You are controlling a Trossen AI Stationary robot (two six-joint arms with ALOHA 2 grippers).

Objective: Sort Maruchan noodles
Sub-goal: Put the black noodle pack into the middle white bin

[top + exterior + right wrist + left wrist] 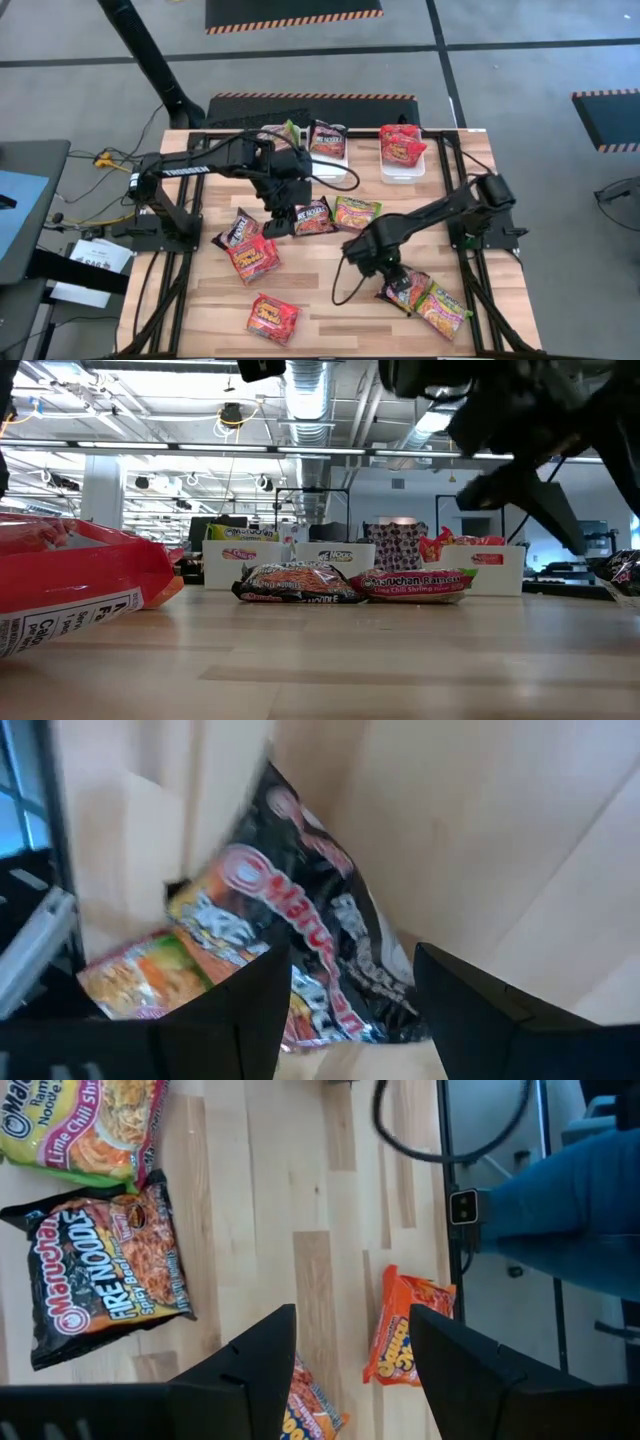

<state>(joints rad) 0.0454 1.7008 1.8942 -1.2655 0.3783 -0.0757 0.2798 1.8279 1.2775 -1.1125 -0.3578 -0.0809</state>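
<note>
Hovering with jaws spread and empty: left gripper at frame centre, right gripper lower right over a blurred dark packet.

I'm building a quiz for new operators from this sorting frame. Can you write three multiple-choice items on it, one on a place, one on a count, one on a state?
1. Where is the right gripper?
A. over the white trays
B. above the packets near the table's front right
C. off the table

2. How many white trays stand at the table's far edge?
A. one
B. three
C. five

3. What do the left gripper's fingers hold?
A. nothing, they are open
B. a red packet
C. a tray

Answers:
1 B: the high view shows it by the dark packet and the green-yellow packet.
2 B: the low view shows three side by side.
3 A: bare table shows between them in the left wrist view.
</note>
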